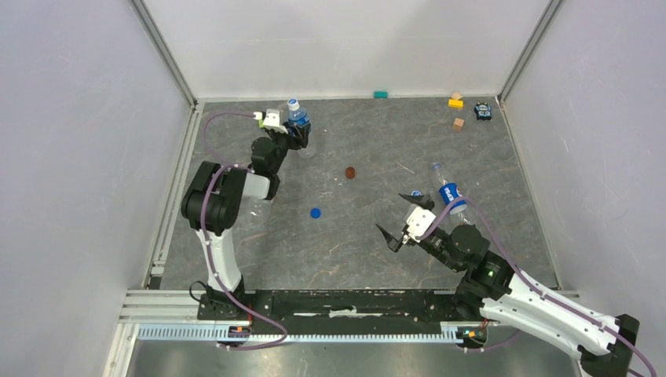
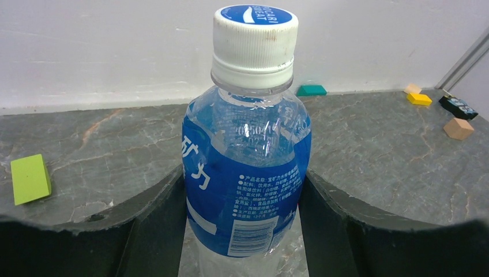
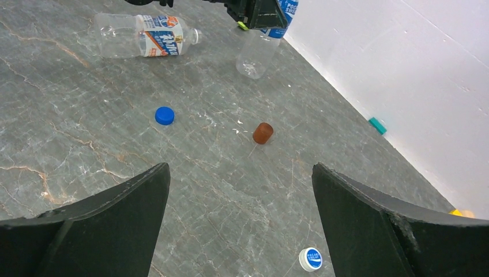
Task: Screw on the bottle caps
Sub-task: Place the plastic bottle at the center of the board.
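Left end effector (image 2: 242, 231) tight around bottle (image 2: 247, 167)

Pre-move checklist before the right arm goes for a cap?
1. Left end effector clamped on the upright bottle: ok.
2. White cap sits on that bottle's neck: ok. Fully tightened: cannot tell.
3. Right end effector open and empty: ok.
4. Loose whitish cap and blue cap lie uncovered on the table: ok.
5. Far bottle standing for capping: not ok, it lies on its side.
6. Bottle by the right arm standing: not ok, it also lies flat.
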### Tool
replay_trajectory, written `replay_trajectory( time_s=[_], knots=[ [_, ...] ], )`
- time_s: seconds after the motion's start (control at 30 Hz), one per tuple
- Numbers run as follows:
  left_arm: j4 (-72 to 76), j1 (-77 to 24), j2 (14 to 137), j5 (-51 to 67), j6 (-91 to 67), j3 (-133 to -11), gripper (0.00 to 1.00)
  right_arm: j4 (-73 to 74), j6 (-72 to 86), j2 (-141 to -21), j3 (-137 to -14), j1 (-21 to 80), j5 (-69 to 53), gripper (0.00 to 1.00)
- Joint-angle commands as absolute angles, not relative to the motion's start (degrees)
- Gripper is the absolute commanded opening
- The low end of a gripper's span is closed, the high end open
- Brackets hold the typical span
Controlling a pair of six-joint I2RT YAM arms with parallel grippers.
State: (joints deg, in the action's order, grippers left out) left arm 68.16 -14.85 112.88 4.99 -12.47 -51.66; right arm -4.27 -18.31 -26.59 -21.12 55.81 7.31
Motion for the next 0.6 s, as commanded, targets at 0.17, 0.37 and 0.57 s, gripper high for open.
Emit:
replay_trajectory(
  time_s=[0.17,0.37,0.57],
  knots=[
    [75.5,-15.6,114.2,5.1,-5.7,-48.2,0.17,-7.6,-19.0,-26.9,-20.9,55.8,6.0,0.98],
    [75.6,-16.9,113.9,5.0,-2.7,-47.0,0.26,-7.7,-19.1,-26.8,-21.0,55.8,5.9,0.98],
    [77.4,-17.2,113.7,4.7,-2.8,-45.6,0.47,-7.7,-19.1,-26.7,-20.9,55.8,5.8,0.98]
  ],
)
